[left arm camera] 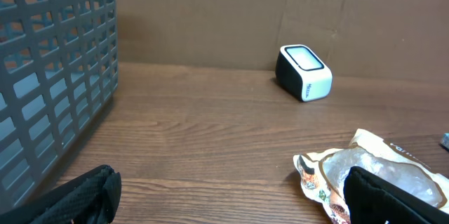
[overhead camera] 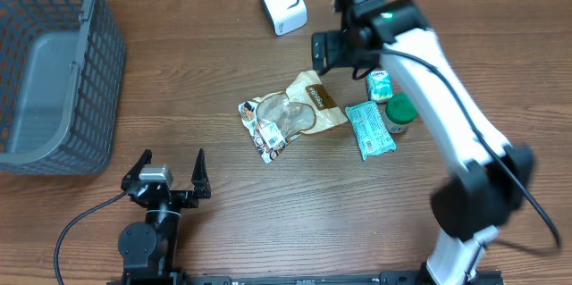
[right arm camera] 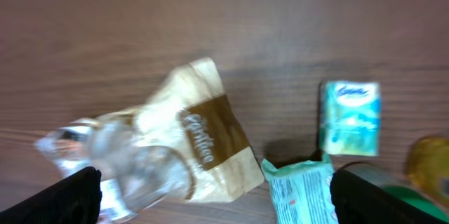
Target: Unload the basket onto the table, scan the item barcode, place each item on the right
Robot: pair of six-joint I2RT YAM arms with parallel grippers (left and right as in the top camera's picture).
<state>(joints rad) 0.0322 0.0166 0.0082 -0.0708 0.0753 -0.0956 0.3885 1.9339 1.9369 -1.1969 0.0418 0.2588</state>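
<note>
right pincer (right arm camera: 223, 194) spread wide, nothing held, poised over snack bag (overhead camera: 290, 115), left pincer (overhead camera: 172, 157) parted wide, empty, scanner (overhead camera: 281, 2) set well apart

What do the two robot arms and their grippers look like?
The right arm has white shells and black joints, a small green light near the wrist and a black cable along it. The left arm is black with a silver part behind its gripper and a black wire. The left gripper and right gripper have black fingers.
</note>
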